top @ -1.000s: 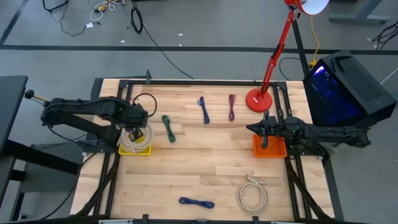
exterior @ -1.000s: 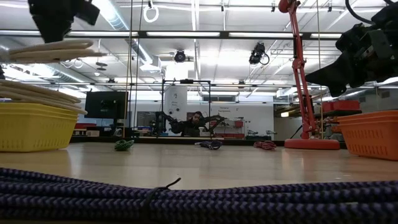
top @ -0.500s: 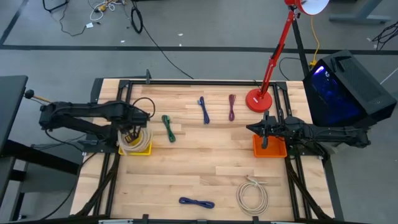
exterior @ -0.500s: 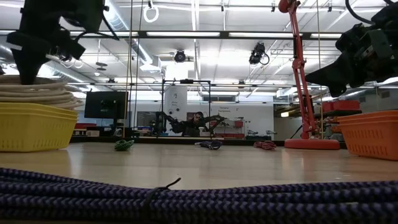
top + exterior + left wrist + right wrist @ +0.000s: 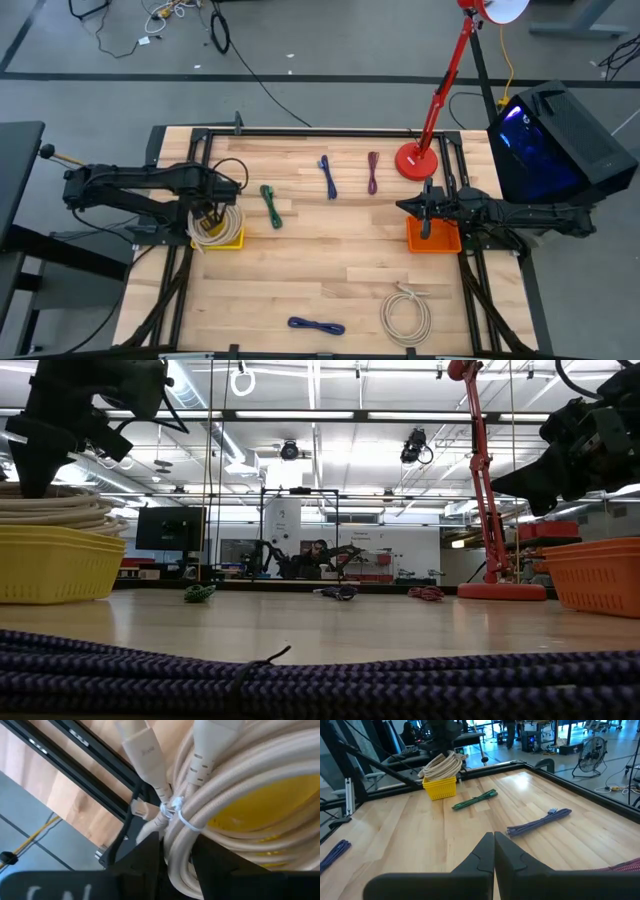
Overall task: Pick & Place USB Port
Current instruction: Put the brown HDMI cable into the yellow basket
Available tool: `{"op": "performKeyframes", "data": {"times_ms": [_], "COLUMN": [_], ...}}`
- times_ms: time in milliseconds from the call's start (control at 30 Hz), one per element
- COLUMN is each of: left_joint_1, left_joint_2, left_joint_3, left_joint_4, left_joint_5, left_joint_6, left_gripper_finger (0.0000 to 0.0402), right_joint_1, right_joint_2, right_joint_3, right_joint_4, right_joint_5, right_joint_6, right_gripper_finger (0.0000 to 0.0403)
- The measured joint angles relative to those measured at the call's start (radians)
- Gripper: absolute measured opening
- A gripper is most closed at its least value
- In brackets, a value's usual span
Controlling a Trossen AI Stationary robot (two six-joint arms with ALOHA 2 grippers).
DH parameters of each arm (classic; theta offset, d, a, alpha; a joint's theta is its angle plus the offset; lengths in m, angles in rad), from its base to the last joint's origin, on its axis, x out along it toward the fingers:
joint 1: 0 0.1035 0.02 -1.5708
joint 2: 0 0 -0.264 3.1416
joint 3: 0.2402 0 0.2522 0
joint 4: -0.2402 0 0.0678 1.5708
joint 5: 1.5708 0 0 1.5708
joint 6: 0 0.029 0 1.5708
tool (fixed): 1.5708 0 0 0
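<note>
- Cream-white coiled cable (image 5: 217,225) lies in the yellow basket (image 5: 232,241) at the table's left edge, its loops heaped above the rim — too bulky to sink in, so it rests on top.
- Left gripper (image 5: 210,212) is over that coil; in the left wrist view its dark fingers (image 5: 145,851) straddle the bundle just beside the tie (image 5: 176,815). The loops still run between them, but whether the pads pinch or have let go I cannot tell.
- My reading: the drop into the basket is made or nearly so, and the arm stays low because release is only just happening.
- Right gripper (image 5: 428,215) waits above the orange basket (image 5: 447,241) with its fingers pressed together, holding nothing — parked clear of the left arm's work.
- Other cables lie untouched: green (image 5: 271,206), blue (image 5: 328,176), maroon (image 5: 373,171), a second white coil (image 5: 406,311) and a dark blue one (image 5: 316,325).
- Against a second ago: the coil then hung lifted above the basket; now it has settled onto it, and the gripper has come down with it. The right arm has not moved.
</note>
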Motion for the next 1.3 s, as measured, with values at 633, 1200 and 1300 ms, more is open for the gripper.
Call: {"op": "performKeyframes", "data": {"times_ms": [633,1200,1300], "left_joint_1": [-0.001,-0.001,-0.001], "left_joint_2": [0.000,0.000,0.000], "left_joint_3": [0.109,0.109,0.109], "left_joint_4": [0.000,0.001,0.001], "left_joint_5": [-0.054,-0.032,-0.032], "left_joint_6": [0.031,0.034,0.046], "left_gripper_finger": [0.0109,0.0110,0.0110], "right_joint_1": [0.000,0.000,0.000], "right_joint_2": [0.000,0.000,0.000], "right_joint_3": [0.000,0.000,0.000], "right_joint_4": [0.000,0.000,0.000], "right_joint_5": [0.000,0.000,0.000], "right_joint_6": [0.000,-0.001,-0.001], "right_gripper_finger": [0.0006,0.0006,0.0006]}}
